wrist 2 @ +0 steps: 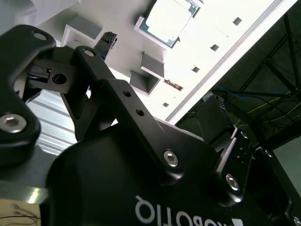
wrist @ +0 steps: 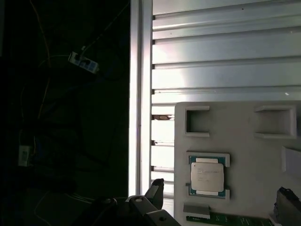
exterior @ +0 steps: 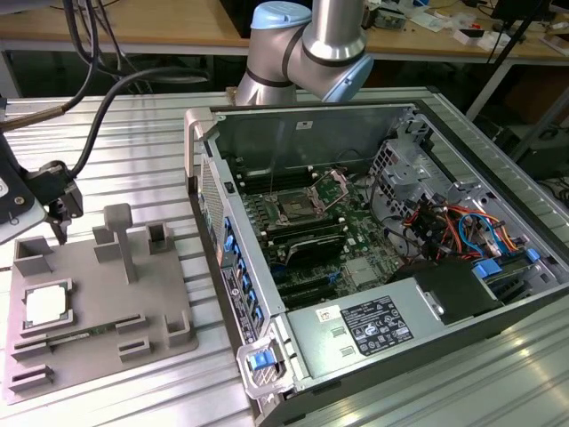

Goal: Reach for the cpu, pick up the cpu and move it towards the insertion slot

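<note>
The cpu (exterior: 44,307) lies flat in a raised holder on the grey fixture plate (exterior: 107,294), at the exterior view's left. It is a silvery square with a thin blue-green edge, and both wrist views show it too: cpu (wrist: 207,175), cpu (wrist 2: 169,19). My black gripper (exterior: 60,222) hangs above the plate's far corner, apart from the cpu. It is open, with its fingertips (wrist: 157,186) spread wide and nothing between them. The insertion slot (exterior: 293,211) sits on the motherboard inside the opened computer case, its steel frame lifted.
The computer case (exterior: 200,142) lies on its side on the slatted metal table (exterior: 133,160). Upright grey blocks (exterior: 120,236) rise from the plate near the gripper. A thick cable (exterior: 107,107) trails to the wrist. The arm's base (exterior: 311,44) stands behind the case.
</note>
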